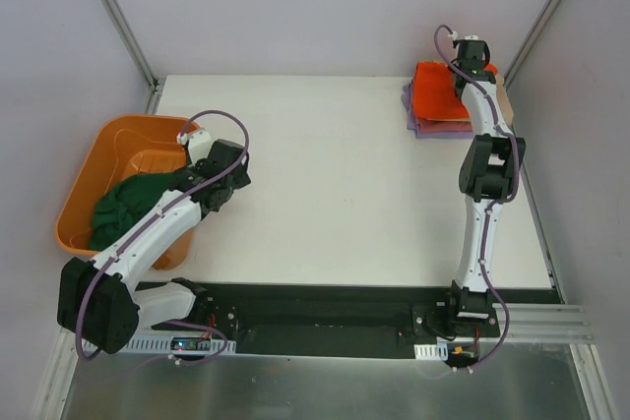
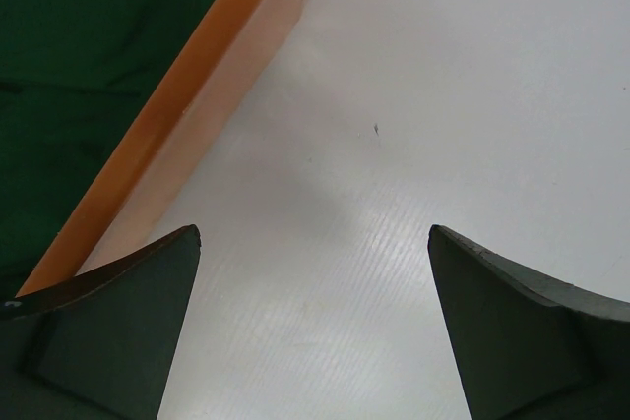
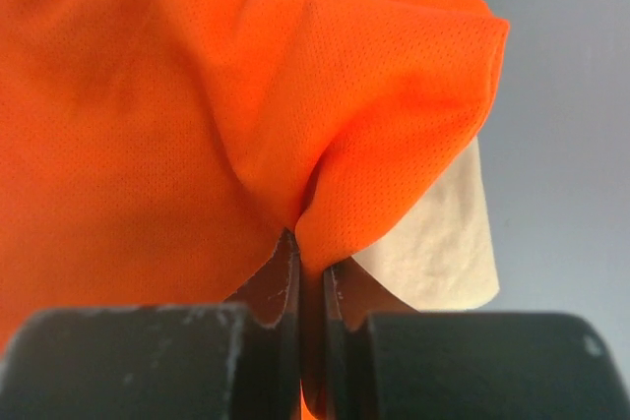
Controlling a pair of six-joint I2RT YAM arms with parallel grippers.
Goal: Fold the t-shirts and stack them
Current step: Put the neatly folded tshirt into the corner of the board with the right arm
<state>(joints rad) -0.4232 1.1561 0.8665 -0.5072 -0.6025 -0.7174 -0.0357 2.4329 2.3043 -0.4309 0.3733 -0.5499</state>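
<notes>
Bench point(image 1: 325, 174): white, with both arms bolted at its near edge.
Stack: far right corner. Orange shirt point(image 1: 440, 93) on top, edge of lavender shirt point(image 1: 433, 131) showing beneath, tan shirt point(image 3: 443, 223) peeking out at the right.
Right pincer point(image 3: 310, 268): over the stack, closed tight on a pinched fold of the orange shirt.
Tub point(image 1: 84, 184): orange plastic, at the bench's left side, holding the crumpled green shirt point(image 1: 128, 206).
Left pincer point(image 2: 315, 233): spread wide, holding nothing, above bare bench just beside the tub's wall.
</notes>
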